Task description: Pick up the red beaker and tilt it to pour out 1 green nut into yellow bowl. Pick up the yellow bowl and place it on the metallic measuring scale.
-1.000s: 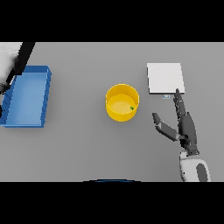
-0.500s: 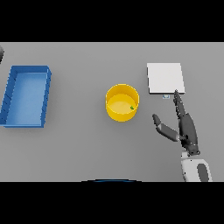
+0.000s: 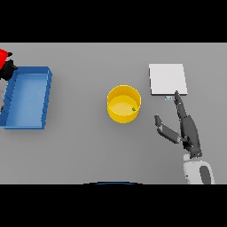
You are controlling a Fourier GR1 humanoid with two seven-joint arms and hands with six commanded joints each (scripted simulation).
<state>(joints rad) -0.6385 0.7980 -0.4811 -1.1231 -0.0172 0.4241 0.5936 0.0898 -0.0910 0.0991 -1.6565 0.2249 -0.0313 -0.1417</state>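
The yellow bowl (image 3: 124,104) stands mid-table with one green nut (image 3: 134,108) inside near its right wall. To its upper right lies the flat metallic scale (image 3: 167,79). My right hand (image 3: 188,131) rests open right of the bowl, with straight fingers pointing up at the scale's lower edge and the thumb spread toward the bowl. At the far left edge the red beaker (image 3: 3,57) shows only in part, with my dark left hand (image 3: 9,69) closed against its lower side, above the blue tray's far corner.
A blue tray (image 3: 46,95) lies at the left of the table, with nothing visible inside it. A thin grey part of my left arm runs along the tray's left rim.
My left arm swung out past the left edge, and the hand now shows there again with the red beaker. The right hand, bowl and scale have stayed put.
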